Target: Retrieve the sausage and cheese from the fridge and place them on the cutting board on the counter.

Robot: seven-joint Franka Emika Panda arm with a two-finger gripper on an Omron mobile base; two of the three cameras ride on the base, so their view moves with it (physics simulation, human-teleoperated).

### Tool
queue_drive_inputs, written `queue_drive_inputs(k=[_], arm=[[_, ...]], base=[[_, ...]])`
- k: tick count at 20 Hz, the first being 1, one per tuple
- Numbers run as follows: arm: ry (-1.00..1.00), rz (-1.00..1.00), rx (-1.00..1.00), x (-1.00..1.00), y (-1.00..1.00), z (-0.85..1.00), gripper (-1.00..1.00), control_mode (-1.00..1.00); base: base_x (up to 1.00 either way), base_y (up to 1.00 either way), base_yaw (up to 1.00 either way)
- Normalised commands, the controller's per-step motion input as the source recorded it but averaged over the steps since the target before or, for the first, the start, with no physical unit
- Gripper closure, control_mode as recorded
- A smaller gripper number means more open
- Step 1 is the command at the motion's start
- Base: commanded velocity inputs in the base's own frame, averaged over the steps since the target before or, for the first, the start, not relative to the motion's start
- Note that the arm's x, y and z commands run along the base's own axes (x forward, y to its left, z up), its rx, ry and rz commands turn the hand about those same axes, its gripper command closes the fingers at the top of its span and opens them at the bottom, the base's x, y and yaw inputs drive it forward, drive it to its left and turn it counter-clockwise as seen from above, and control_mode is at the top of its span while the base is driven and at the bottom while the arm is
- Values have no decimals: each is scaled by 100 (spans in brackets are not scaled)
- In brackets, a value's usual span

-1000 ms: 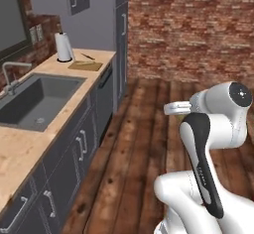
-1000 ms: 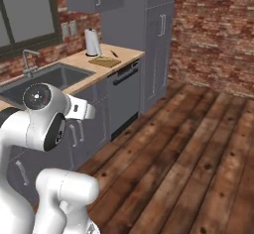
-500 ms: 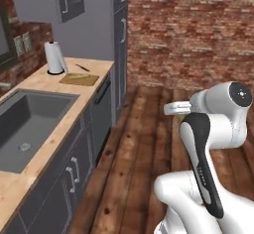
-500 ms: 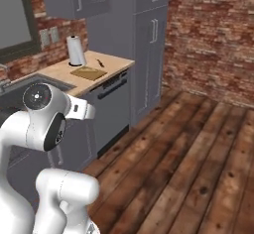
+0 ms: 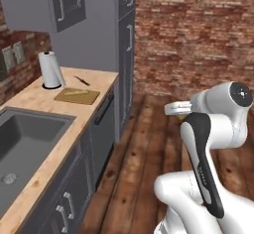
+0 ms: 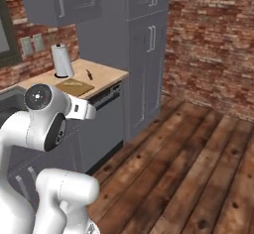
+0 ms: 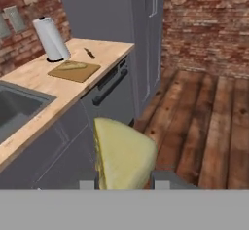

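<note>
My gripper [image 7: 125, 183] is shut on the cheese [image 7: 124, 158], a pale yellow chunk held between the two fingertips in the hand view. The cutting board [image 5: 77, 96] [image 6: 74, 86] [image 7: 74, 70] lies on the far end of the light wood counter [image 5: 44, 144] [image 7: 29, 80], ahead of the hand and to its left. The sausage, a small pale elongated shape, rests on the board. The arm is folded close to the base, well short of the counter. The fridge is out of view.
A paper towel roll [image 5: 50, 69] [image 7: 51, 40] stands just behind the board, and a small dark utensil [image 5: 82, 81] lies beside it. The dark sink [image 5: 25, 148] is nearer on the left. Tall grey cabinets [image 6: 149, 54] end the counter; wooden floor [image 5: 144, 148] stretches right.
The base has driven along the counter, so the whole scene shifted: the sink slid toward the lower left and the board and towel roll came closer. The grip on the cheese is unchanged.
</note>
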Motion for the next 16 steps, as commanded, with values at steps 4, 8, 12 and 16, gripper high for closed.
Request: queue_drive_inputs(k=[4, 8, 12, 16], arm=[[0, 0, 0, 0, 0, 0, 100, 100], [0, 0, 0, 0, 0, 0, 100, 100], [0, 0, 0, 0, 0, 0, 100, 100], [0, 0, 0, 0, 0, 0, 100, 100]], base=[[92, 0, 18], [89, 0, 21], [88, 0, 23], [77, -1, 38]])
